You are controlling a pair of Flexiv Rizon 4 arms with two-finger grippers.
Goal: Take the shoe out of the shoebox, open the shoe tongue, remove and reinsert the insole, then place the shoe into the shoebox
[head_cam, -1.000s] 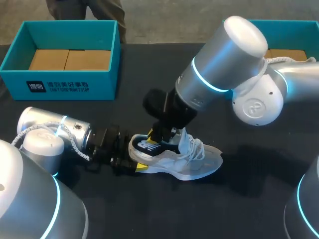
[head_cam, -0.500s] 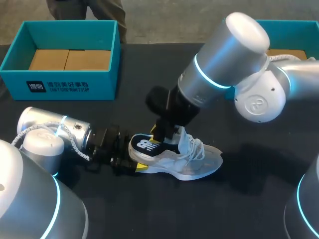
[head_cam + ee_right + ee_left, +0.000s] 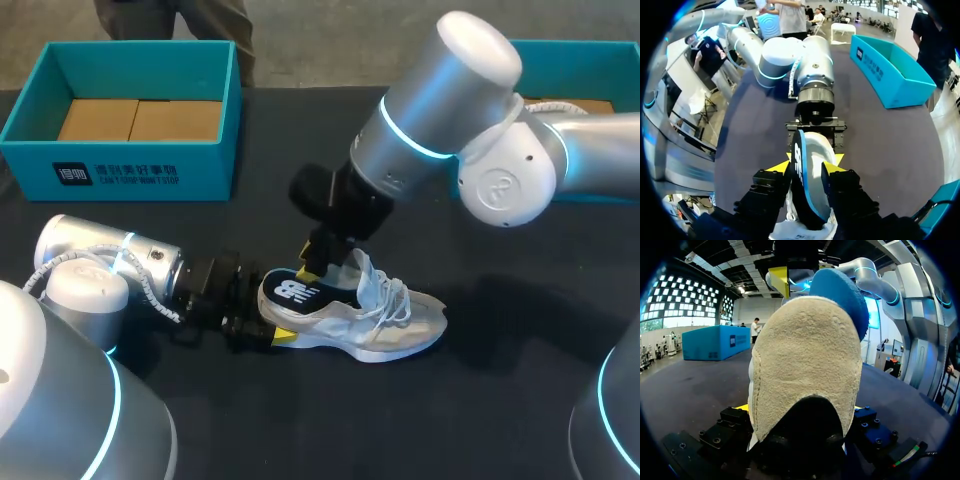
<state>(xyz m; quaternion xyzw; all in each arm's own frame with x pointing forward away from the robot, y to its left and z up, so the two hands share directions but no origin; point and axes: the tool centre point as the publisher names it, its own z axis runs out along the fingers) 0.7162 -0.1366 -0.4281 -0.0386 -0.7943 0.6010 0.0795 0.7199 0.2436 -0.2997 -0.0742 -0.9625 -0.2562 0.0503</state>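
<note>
The step in hand is judged to be the removal of the insole (image 3: pixel 300 292) from the shoe (image 3: pixel 385 325). The shoe is lying on its sole near the middle of the table (image 3: pixel 480 420), toe pointing right. Its heel (image 3: pixel 807 375) is being clamped from both sides by the left gripper (image 3: pixel 268 322), reaching in from the near left. The rear end of the insole is being pinched between the fingers of the right gripper (image 3: pixel 808 167), coming down from the far right.

For this step to go well, the heel should be held pinned to the table while the insole is being drawn up and back along the line of the shoe. A slow pull is advised, so that the front end is not being snagged under the tongue (image 3: pixel 362 268) or the laces (image 3: pixel 395 295) and the shoe is not being lifted with it. A firm pinch is called for, since the insole looks thin and likely to bend.

The shoe is showing as light grey and white, with a beige suede heel, a dark lining, loose white laces and a raised tongue. The insole is showing a black top with a white mark and a blue underside. A teal box (image 3: pixel 130 170) is standing at the far left and a second box (image 3: pixel 590 48) at the far right, both well apart from the shoe.
</note>
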